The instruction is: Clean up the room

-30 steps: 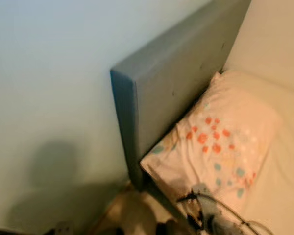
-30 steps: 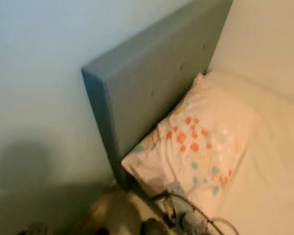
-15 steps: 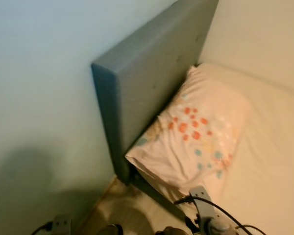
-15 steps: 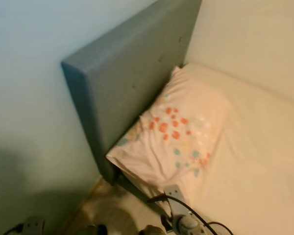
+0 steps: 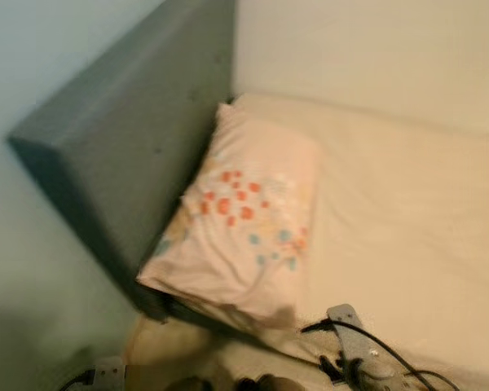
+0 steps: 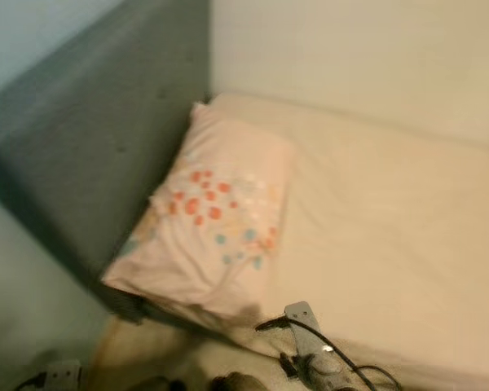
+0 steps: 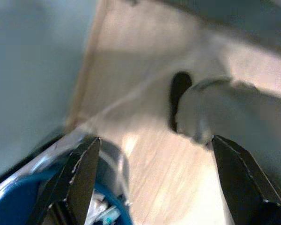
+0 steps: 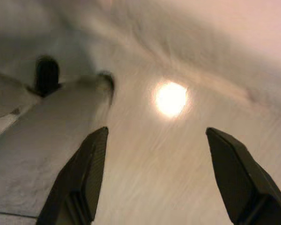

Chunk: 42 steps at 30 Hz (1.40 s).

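A pale pillow [image 5: 244, 216] with orange and teal dots lies at the head of a bed [image 5: 407, 212] with a cream sheet, against a grey-green padded headboard [image 5: 122, 155]. My left gripper [image 7: 154, 178] hangs open over a light wood floor [image 7: 159, 159], with a blue-rimmed bin [image 7: 47, 206] beside it. My right gripper [image 8: 154, 173] is open too, over bare floor with a bright light reflection [image 8: 171, 98]. My right arm's wrist and cable [image 5: 354, 350] show at the lower edge of the left eye view.
A pale wall [image 5: 367, 49] runs behind the bed and another stands left of the headboard. The headboard stands right against the left wall. My own leg and dark foot [image 7: 180, 101] appear in the left wrist view.
The camera has swung right: headboard and pillow shifted left in the picture and more of the mattress shows. The things themselves have not moved.
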Motion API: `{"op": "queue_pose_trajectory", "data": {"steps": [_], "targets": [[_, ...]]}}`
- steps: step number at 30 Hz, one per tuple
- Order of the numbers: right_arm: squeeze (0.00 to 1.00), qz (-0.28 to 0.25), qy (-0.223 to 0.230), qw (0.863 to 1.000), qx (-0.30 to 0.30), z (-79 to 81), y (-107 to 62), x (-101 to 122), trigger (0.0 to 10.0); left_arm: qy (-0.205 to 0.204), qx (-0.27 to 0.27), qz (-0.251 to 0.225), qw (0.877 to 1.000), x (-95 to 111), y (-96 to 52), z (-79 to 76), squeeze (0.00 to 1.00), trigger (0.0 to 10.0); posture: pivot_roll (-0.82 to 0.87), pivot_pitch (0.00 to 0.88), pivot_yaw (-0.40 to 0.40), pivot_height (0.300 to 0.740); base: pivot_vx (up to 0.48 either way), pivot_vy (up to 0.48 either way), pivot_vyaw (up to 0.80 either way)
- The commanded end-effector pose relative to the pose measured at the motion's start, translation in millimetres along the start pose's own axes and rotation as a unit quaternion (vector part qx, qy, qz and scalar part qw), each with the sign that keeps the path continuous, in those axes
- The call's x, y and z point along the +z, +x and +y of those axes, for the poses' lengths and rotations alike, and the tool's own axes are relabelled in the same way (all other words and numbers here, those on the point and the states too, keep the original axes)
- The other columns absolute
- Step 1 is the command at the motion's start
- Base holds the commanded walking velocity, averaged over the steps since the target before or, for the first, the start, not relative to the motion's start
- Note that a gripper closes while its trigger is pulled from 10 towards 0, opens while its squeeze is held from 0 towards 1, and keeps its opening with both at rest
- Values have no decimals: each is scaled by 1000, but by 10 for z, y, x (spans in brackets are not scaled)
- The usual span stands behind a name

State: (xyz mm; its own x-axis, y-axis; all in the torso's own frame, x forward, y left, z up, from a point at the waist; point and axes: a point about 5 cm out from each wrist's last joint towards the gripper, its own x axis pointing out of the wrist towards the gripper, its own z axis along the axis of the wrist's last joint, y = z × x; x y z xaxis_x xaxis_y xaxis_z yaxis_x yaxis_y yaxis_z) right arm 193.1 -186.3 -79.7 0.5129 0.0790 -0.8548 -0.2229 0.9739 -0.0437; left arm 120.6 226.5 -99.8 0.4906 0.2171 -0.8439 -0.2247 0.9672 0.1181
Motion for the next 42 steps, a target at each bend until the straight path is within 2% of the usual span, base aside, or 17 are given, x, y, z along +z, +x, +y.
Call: {"op": "queue_pose_trajectory", "data": {"steps": [1,4,42], "targets": [[0,5,-2,1000,-1,-6,-3,-22,10000,5,-1,20,1000,-115,-25,6,0,10000,-31,54,30,740,0,-337,-788],[0,4,-9,1000,0,-10,-3,-15,10000,6,-2,20,1000,-111,-23,4,0,10000,-33,49,29,740,0,-337,-788],[0,0,-23,1000,8,7,2,21,10000,0,-5,14,1000,-68,-12,-29,0,10000,-34,62,25,740,0,-382,0]]}}
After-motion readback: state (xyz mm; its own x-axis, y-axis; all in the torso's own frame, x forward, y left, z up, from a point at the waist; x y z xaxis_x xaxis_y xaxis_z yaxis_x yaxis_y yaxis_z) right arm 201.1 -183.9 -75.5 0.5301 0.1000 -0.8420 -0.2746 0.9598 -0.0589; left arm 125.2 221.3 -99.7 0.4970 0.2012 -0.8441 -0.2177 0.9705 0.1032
